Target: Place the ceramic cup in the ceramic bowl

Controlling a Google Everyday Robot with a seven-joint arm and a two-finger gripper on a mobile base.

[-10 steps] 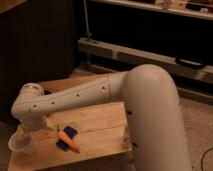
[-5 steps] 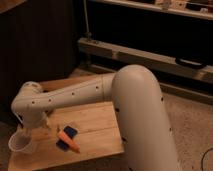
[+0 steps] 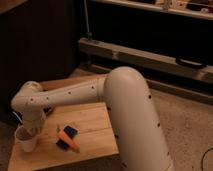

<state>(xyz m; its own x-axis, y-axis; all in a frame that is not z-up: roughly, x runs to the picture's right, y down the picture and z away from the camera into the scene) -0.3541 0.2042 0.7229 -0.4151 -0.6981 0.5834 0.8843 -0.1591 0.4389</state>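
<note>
The ceramic cup (image 3: 26, 141), small and pale with a wide round mouth, is at the near left corner of the wooden table (image 3: 95, 125). My gripper (image 3: 31, 129) is right at the cup's mouth, pointing down from the white wrist, mostly hidden by the arm. The long white arm (image 3: 75, 95) reaches left across the table. The black ceramic bowl is mostly hidden behind the arm.
An orange and blue object (image 3: 67, 140) lies on the table just right of the cup. The big white arm link (image 3: 132, 120) covers the table's right side. A dark cabinet (image 3: 35, 45) stands behind, and a metal rail (image 3: 150, 57) runs along the back right.
The cup and my gripper have shifted slightly right, toward the orange and blue object. The upper arm has swung further left across the table.
</note>
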